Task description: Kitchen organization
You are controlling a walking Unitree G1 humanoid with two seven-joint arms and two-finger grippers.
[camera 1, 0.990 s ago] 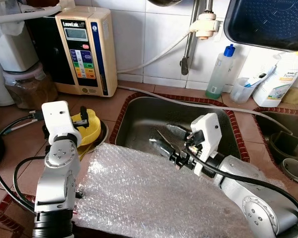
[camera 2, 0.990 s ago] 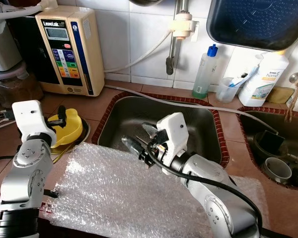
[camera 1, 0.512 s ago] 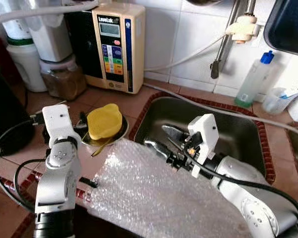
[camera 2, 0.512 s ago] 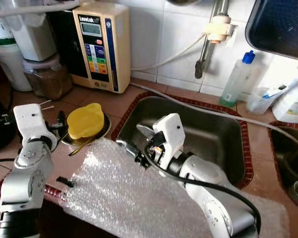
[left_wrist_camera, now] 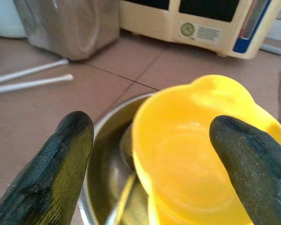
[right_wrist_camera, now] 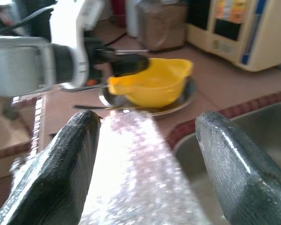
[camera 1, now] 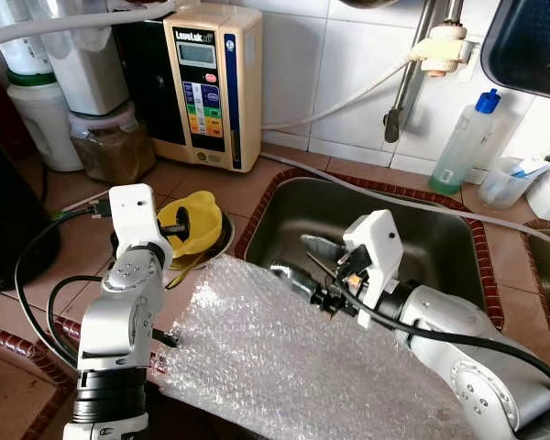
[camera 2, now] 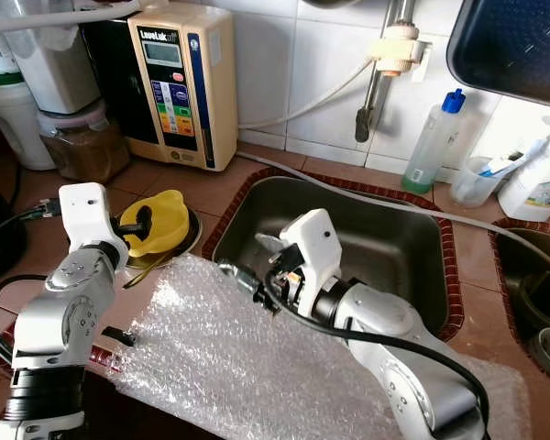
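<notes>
A yellow bowl [camera 1: 199, 223] sits tilted in a shallow steel dish [left_wrist_camera: 103, 140] on the tiled counter, left of the sink [camera 1: 412, 229]. A utensil lies in the dish. My left gripper [camera 1: 172, 229] is open at the bowl, one finger [left_wrist_camera: 68, 159] over the dish and the other [left_wrist_camera: 253, 164] at the bowl's far side. A bubble wrap sheet [camera 1: 284, 357] covers the counter's front edge. My right gripper [camera 1: 304, 259] is open and empty above the sheet's far edge, at the sink's left rim. Its fingers [right_wrist_camera: 72, 173] point toward the yellow bowl [right_wrist_camera: 152, 84].
A beige water machine [camera 1: 206, 82] stands at the back wall, with a jar [camera 1: 110, 147] and a white canister [camera 1: 46, 115] to its left. A faucet pipe [camera 1: 405, 73], soap bottle [camera 1: 463, 137] and dark tray [camera 1: 532, 46] are behind the sink. A second basin [camera 2: 532, 284] holds dishes.
The camera has swung about between frames. My left gripper has come down a little at the yellow bowl, which now shows its hollow side. The right gripper has shifted a little over the bubble wrap.
</notes>
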